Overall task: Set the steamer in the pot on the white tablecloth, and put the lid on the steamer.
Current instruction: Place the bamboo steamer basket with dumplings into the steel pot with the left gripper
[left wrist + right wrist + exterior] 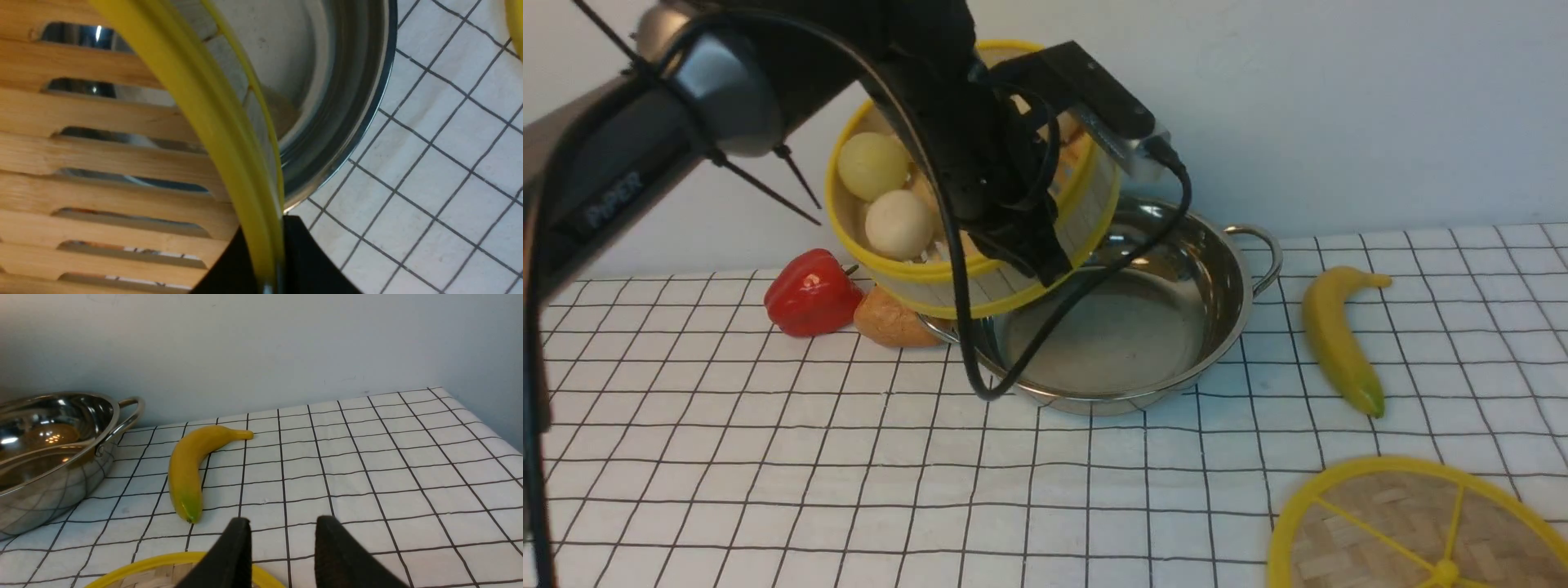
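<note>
The steamer, a bamboo basket with yellow rims and pale buns inside, hangs tilted in the air over the left edge of the pot. My left gripper is shut on the steamer's near wall. In the left wrist view the yellow rim runs down between the black fingers, with the slatted floor above the steel pot. The pot stands on the white tablecloth. The lid lies flat at the front right. My right gripper is open and empty just beyond the lid's rim.
A banana lies right of the pot, also seen as the banana ahead of my right gripper. A red pepper and an orange-brown bun sit left of the pot, under the steamer. A pale wall closes the back.
</note>
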`<state>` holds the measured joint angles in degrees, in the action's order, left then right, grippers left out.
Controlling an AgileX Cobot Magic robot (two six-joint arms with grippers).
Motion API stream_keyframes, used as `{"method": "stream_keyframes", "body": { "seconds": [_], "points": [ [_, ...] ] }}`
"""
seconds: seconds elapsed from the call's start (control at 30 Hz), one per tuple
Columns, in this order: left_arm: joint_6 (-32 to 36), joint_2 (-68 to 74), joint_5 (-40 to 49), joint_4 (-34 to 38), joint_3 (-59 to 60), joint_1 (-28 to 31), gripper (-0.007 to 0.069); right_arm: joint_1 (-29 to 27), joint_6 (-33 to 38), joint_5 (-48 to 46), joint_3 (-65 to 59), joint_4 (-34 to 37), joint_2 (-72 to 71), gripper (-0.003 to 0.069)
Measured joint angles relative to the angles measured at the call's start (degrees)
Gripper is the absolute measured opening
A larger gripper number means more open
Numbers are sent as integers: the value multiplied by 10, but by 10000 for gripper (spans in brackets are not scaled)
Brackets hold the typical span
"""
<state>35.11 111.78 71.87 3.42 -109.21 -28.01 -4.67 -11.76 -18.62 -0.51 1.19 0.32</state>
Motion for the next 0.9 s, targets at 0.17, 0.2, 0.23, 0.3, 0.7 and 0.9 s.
{"method": "stream_keyframes", "body": {
  "seconds": [0.17,0.2,0.23,0.3,0.7,0.9],
  "points": [
    [82,51,1,-10,-24,-28,29,0,0,0,0,0,0,240],
    [94,60,0,-11,-27,-31,29,0,0,0,0,0,0,240],
    [101,65,0,-13,-29,-31,29,0,0,0,0,0,0,240],
    [117,73,1,-20,-30,-32,29,0,0,0,0,0,0,240],
    [214,132,0,-1,-34,-31,29,0,0,0,0,0,0,240],
    [227,170,-2,7,-35,-31,29,0,0,0,0,0,0,240]
  ]
}}
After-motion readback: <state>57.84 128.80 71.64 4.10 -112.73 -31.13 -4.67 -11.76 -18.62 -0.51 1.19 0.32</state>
